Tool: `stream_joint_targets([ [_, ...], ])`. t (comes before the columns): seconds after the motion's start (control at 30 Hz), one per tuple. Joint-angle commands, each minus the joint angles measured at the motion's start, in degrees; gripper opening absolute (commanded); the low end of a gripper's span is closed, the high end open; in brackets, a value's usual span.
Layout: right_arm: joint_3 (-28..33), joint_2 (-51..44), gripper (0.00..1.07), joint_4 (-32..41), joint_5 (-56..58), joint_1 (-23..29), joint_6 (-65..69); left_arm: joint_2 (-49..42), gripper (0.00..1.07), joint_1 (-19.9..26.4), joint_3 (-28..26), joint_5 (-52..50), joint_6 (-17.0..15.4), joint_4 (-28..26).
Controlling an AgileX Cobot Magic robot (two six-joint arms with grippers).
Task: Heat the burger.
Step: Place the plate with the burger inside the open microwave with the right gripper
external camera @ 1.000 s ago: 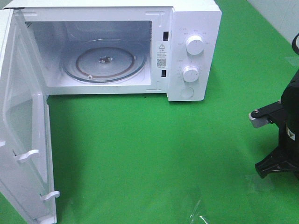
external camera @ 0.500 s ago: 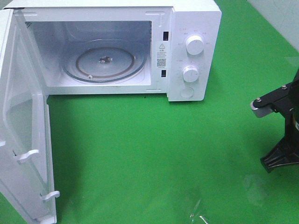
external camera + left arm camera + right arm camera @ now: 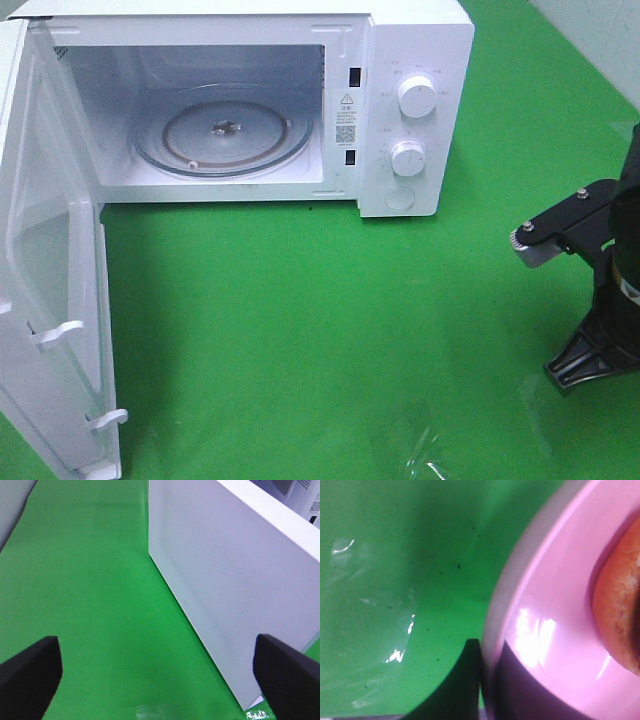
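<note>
**Plate pinched, microwave open**

Green worktop (image 3: pixel 330 330), white microwave (image 3: pixel 420 40) at the back. Its door (image 3: pixel 45 300) is swung wide on the left, glass turntable (image 3: pixel 225 135) inside. Over to the right wrist cam: pink plate (image 3: pixel 555 595) w/ burger (image 3: pixel 620 615) sitting on it. R pincer (image 3: pixel 487 680) is clamped on the plate rim, well apart from the microwave. L pincer (image 3: pixel 160 680) is spread wide, holding nothing, just beside the door.

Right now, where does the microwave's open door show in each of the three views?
Exterior high: microwave door, swung open along the left edge.
Left wrist: its dotted white face rises ahead of the open pincer.
Right wrist: not in it.
Shared landmark: the green mat, in all three.
</note>
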Motion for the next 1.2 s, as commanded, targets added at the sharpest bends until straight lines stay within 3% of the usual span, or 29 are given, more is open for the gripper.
stream_joint_targets([
  [0.03,2.0,-1.5,0.0,-1.5,2.3,3.2,-1.1,-1.1,0.96,0.0,0.2,-0.9,-0.1,-0.1],
  [0.57,3.0,-6.2,0.0,-0.9,5.7,15.8,-1.1,-1.1,0.96,0.0,0.2,-0.9,-0.1,-0.1],
  [1.07,3.0,-7.0,0.0,-0.7,7.0,33.8,-1.7,-1.1,0.96,0.0,0.2,-0.9,-0.1,-0.1],
  [1.2,3.0,-7.0,0.0,-0.7,6.9,36.3,-3.3,-1.1,0.96,0.0,0.2,-0.9,-0.1,-0.1],
])
